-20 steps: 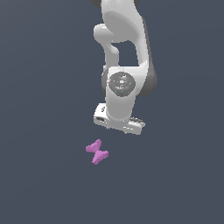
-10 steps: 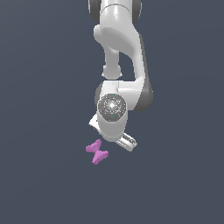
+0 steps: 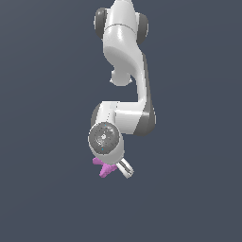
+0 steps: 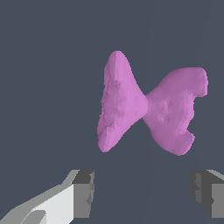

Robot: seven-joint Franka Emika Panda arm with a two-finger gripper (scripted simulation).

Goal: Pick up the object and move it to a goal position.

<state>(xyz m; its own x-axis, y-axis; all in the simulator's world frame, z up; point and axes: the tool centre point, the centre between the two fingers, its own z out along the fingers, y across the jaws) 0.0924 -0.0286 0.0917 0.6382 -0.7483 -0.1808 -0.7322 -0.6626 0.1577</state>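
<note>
A flat, dark slate-grey ground fills the whole exterior view, with no edge or marking on it that we can make out. The white arm [image 3: 125,71] hangs down from the top of the picture and bends toward the exterior view's left, ending in a round wrist joint. Below that joint we see the gripper [image 3: 117,169], low over the ground. The object [image 3: 105,167] shows as a small pink-magenta shape half hidden under the wrist, its lower lobe sticking out just to the exterior view's left of a pale finger [image 3: 125,168]. From here we cannot tell whether it touches that finger, nor how far apart the fingers stand.

In the wrist view the same plain grey ground lies behind everything. We see two fingertips [image 4: 83,194] at one edge of the picture, set wide apart with bare ground between them, so the gripper [image 4: 142,190] is spread and holds nothing. The object [image 4: 151,107] lies on the ground ahead of the fingertips, roughly in line with the gap between them and clear of both. It is a matte pink-magenta bow-tie: two flared, lumpy lobes joined at a narrow waist, one lobe tall and pointed, the other broader with a notched outer edge.
</note>
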